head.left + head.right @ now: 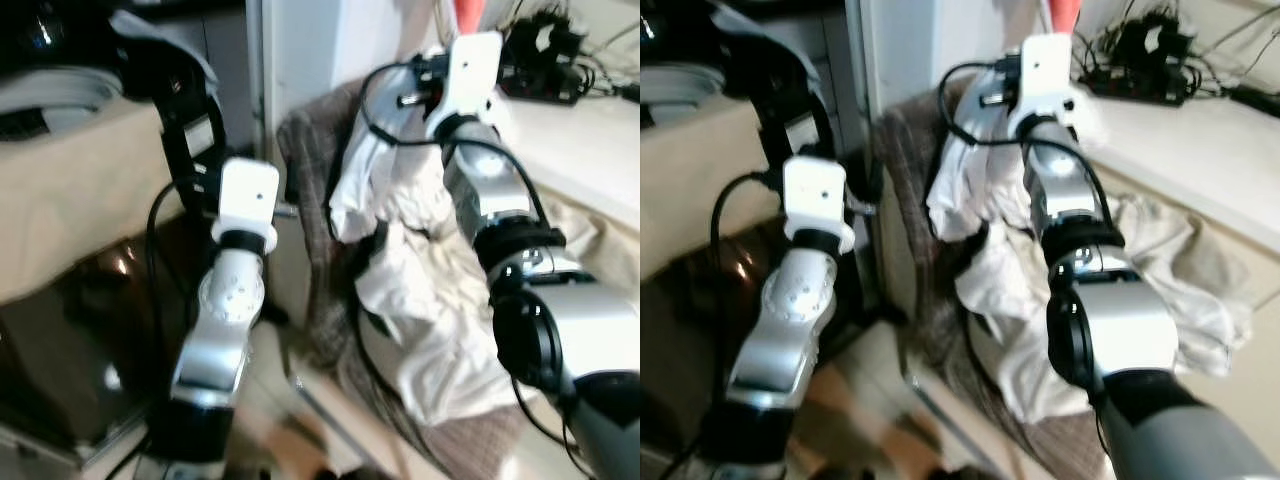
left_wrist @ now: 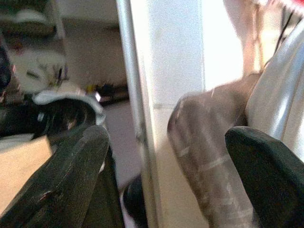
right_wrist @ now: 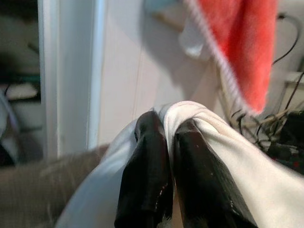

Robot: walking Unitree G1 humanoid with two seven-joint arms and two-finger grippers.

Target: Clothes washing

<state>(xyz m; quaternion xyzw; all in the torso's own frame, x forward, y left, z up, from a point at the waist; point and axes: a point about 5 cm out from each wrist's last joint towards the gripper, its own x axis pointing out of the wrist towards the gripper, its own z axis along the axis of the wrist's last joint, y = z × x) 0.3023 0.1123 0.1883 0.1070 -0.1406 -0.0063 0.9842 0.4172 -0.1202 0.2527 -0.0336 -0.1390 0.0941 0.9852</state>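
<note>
Lifting a white garment (image 1: 385,190) clear of the pile, our right gripper (image 3: 166,142) has its jaws clamped on it at frame centre; left gripper (image 2: 166,142) waits, jaws apart.

We're seeing a white door frame (image 1: 300,90) running up the middle of the scene, with a dim room opening behind it. Off to the robot's left a beige cloth (image 1: 70,190) is lying over something dark and glossy (image 1: 80,330) that's catching a bit of light. On the right a white countertop (image 1: 590,150) is stretching away, and a tangle of black cables and a power strip (image 1: 545,55) is sitting on it near the wall. A red towel (image 3: 237,47) with a pale edge is hanging against the white wall. We're also spotting a light floor (image 1: 300,420) below, pretty blurry.
</note>
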